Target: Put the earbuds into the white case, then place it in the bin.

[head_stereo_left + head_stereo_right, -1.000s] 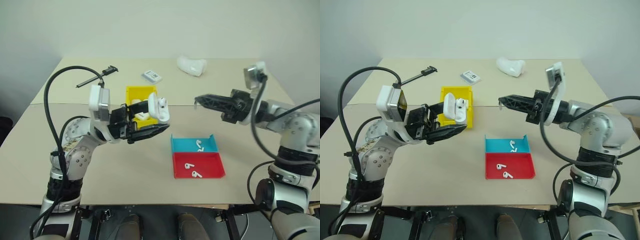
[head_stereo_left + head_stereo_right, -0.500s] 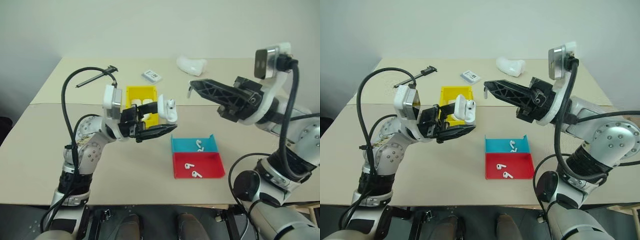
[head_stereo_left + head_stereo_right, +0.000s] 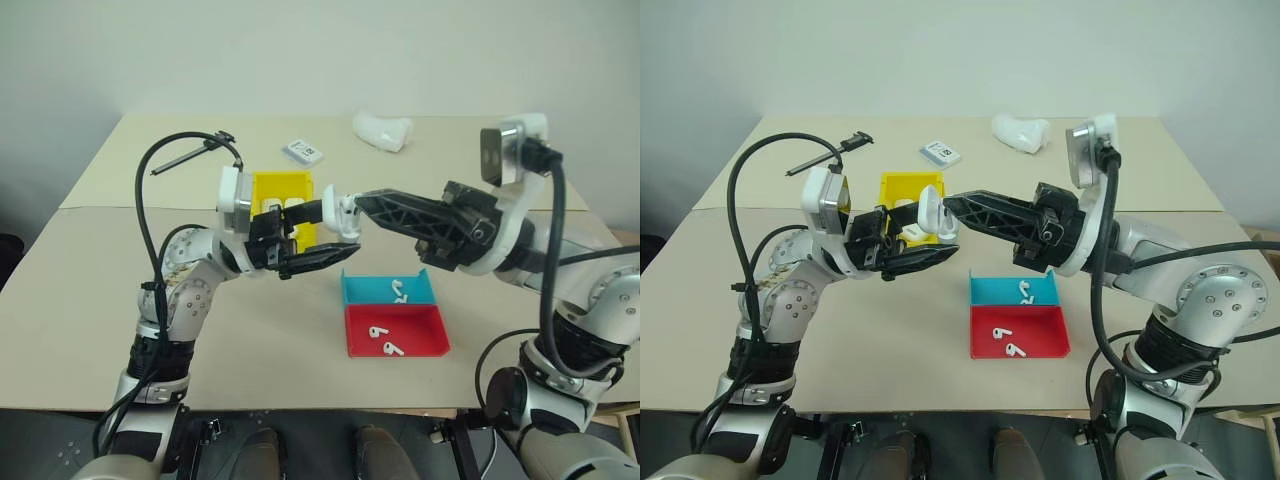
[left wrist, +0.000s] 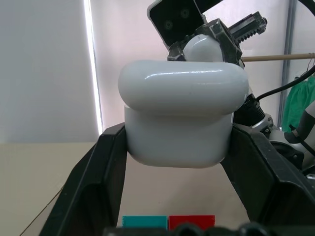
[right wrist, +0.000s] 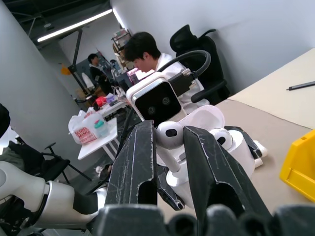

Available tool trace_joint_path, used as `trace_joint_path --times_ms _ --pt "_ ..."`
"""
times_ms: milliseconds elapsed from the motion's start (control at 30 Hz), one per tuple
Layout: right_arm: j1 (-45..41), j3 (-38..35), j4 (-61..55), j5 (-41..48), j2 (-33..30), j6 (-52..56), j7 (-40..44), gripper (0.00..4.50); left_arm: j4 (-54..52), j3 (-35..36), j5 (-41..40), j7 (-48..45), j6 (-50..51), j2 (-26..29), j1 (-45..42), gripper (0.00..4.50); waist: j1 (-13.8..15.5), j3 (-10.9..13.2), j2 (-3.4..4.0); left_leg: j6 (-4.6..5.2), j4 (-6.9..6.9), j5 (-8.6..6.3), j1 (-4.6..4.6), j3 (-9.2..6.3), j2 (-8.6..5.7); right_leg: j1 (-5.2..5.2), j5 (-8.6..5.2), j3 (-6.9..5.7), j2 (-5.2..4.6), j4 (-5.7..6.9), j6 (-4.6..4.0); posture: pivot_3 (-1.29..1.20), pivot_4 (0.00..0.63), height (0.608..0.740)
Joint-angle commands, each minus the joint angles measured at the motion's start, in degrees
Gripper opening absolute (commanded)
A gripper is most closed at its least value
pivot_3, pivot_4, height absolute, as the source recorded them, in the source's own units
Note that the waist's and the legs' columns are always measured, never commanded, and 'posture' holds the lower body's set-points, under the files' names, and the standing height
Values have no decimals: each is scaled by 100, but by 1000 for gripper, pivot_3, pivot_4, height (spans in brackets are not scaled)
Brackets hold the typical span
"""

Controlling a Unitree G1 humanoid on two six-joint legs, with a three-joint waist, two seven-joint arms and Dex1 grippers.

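Both arms raised above the table (image 3: 90, 300), grippers meeting over its middle. Left gripper (image 3: 335, 232) clamped on the white case (image 4: 179, 118), lid flipped open, held in the air just right of the bin (image 3: 281, 186). One earbud already sits in the case, seen in the right wrist view beside the incoming one.

Right gripper (image 5: 170, 140) reaches in from the right, its fingers pinching an earbud (image 5: 169, 135) by the head, stem hanging down toward the open case. Tip of the gripper at the case mouth; whether the earbud touches the case, cannot tell.

The bin stands on the far-left part of the table, white items inside it. Near-right of centre: blue tray (image 3: 362, 291) with earbuds in it, red tray (image 3: 416, 328) touching its near side with two more. Far edge: white-blue card (image 3: 303, 152) and a curved white lump (image 3: 382, 131). People sit at desks in the background of the right wrist view.
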Motion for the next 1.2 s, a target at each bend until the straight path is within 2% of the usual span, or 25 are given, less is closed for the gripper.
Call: trace_joint_path --times_ms 33,200,500,533,567,767,900,1000,1200 --pt "95 213 -250 235 -240 -566 -49 758 -70 28 -20 -36 -121 -22 -142 2783 0 0 0 0 0 0 0 -1 0 0 0 0 0 -1 0 0 150 740" --pt "312 539 -376 172 -536 -1014 88 758 -66 36 -25 -47 -138 -19 -144 2783 1 0 0 1 0 -1 -2 -3 1 1 0 -2 0 -4 2 0 150 740" --pt "522 944 -568 46 -1026 -1523 445 3545 -95 38 -33 -24 -143 -39 -127 2783 23 0 -1 6 1 -3 -18 -9 2 1 6 -9 0 -25 10 0 150 740" --pt "538 962 -570 65 -1072 -1566 460 4031 -105 34 -33 -18 -142 -40 -121 2783 25 0 -1 7 1 -4 -19 -9 2 1 6 -10 0 -26 10 0 150 740" --pt "557 967 -572 97 -1125 -1609 482 4225 -113 33 -39 -13 -137 -40 -115 2783 30 0 -1 7 1 -4 -19 -9 2 1 6 -10 0 -27 10 0 150 740" --pt "777 862 -692 255 -1527 -1864 771 4225 -156 31 -42 -6 -118 -8 -33 2783 47 0 -1 8 2 -4 -22 -10 1 2 6 -12 -2 -30 11 0 150 740" --pt "775 764 -630 139 -1756 -2050 957 3335 -100 -24 34 28 -138 -44 22 2783 37 0 -1 9 3 -5 -21 -11 1 2 7 -11 -2 -30 11 0 150 740" --pt "573 863 -549 -149 -1917 -2179 1017 2305 -79 -185 181 149 -172 -172 75 2783 43 0 -1 9 3 -5 -20 -13 1 3 7 -12 -1 -30 11 0 150 740" --pt "-469 1530 -338 -1097 -2044 -2196 1139 210 7 -619 681 574 -272 -582 127 2783 42 0 0 9 5 -5 -21 -12 -1 1 9 -9 0 -31 13 0 150 740"
